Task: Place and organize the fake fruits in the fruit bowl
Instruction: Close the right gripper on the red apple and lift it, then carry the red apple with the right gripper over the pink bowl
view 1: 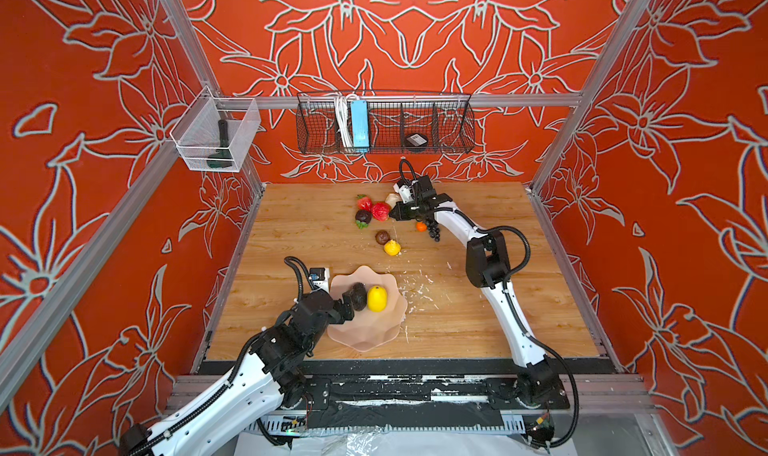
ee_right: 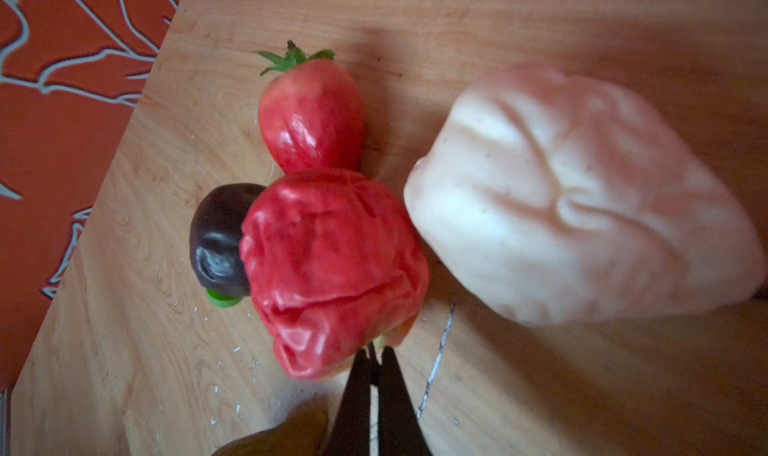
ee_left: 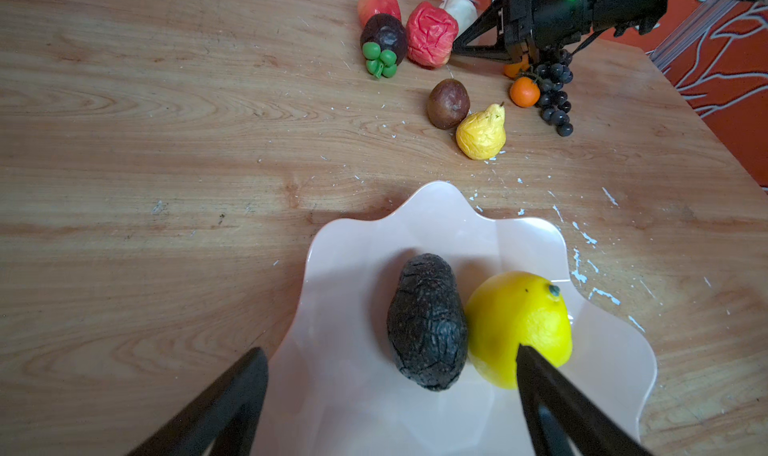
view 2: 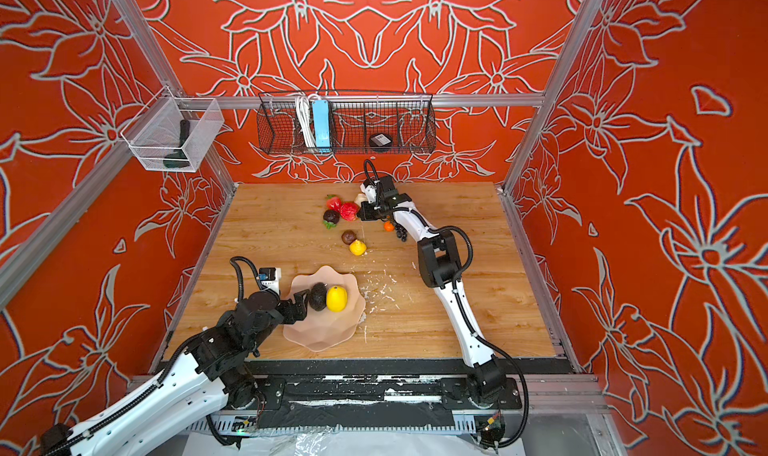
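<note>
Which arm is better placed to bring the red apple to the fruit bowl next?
Right. The right end effector is shut at the red apple; the left end effector stands open over the fruit bowl, far from it.

- Light wooden bench [view 1: 307, 233] with a planked grain; white flecks [view 1: 419, 285] are scattered near its middle.
- Long black wire basket [view 1: 453, 138] hanging on the back rail, holding:
  - a coiled white cable [view 1: 341, 121]
  - an upright pale blue power strip [view 1: 358, 123] just beside the cable
  - a small round black device [view 1: 416, 140]
- Clear mesh-sided box [view 1: 245, 129] on the left rail, holding a dark handled tool [view 1: 222, 142].
- Red walls [view 1: 415, 29] with grey flower outlines.
</note>
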Robot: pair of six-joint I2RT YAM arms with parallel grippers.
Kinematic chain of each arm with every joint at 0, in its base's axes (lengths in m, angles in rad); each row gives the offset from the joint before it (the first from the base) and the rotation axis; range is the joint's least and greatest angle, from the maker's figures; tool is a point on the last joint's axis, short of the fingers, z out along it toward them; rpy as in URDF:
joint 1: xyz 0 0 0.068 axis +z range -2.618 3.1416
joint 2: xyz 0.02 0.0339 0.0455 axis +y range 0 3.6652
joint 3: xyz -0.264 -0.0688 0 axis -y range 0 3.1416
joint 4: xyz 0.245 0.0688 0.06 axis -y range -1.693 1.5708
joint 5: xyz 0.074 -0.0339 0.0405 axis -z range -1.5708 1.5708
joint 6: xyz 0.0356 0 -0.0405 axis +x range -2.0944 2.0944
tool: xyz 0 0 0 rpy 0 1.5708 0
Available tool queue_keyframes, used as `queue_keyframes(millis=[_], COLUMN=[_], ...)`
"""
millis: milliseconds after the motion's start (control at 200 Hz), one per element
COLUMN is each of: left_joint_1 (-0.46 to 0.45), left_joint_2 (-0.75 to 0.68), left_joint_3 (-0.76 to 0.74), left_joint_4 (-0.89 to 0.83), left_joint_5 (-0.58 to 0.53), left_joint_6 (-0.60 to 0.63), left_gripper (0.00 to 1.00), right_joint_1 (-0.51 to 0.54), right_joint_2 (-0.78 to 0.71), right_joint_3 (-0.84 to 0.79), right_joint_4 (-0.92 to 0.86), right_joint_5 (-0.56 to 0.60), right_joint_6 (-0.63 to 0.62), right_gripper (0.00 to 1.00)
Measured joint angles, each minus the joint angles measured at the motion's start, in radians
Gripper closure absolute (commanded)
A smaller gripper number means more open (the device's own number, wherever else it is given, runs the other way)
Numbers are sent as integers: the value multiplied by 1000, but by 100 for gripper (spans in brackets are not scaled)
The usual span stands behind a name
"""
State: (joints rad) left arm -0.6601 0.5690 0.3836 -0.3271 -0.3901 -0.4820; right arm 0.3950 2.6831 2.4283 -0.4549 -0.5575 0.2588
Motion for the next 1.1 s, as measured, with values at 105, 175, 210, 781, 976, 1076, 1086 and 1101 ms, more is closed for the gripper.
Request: queue_keyframes(millis=[105,175,210,781,976,1076,1086,1101], left_joint_1=[0,0,0,0,0,0,0,0], left_joint_2=[0,0,0,-10,-39,-79,-86,-95], left_joint_3=[0,0,0,0,0,0,0,0], left_joint_4=[0,0,0,-2,-15,-42,-45,-48], left_joint_5=[0,0,0,-1,-19,-45,-49,-55], left_joint_6=[0,0,0,8,8,5,3,2], left_gripper=[7,7,7,7,7,7,7,7], right_joint_1=[0,1,2,73,127,191,197,209], right_joint_2=[-23,-58,-83,-542,-718,-833,-843,-859], right_joint_3=[-58,-126,-169,-583,-699,-766,-772,-779], right_joint_4=[22,29,34,72,-56,-137,-143,-156], right_joint_5=[0,2,4,158,257,303,307,313], right_joint_6=[0,-2,-4,-97,-171,-206,-208,-212], right_gripper=[100,100,100,100,100,100,100,100])
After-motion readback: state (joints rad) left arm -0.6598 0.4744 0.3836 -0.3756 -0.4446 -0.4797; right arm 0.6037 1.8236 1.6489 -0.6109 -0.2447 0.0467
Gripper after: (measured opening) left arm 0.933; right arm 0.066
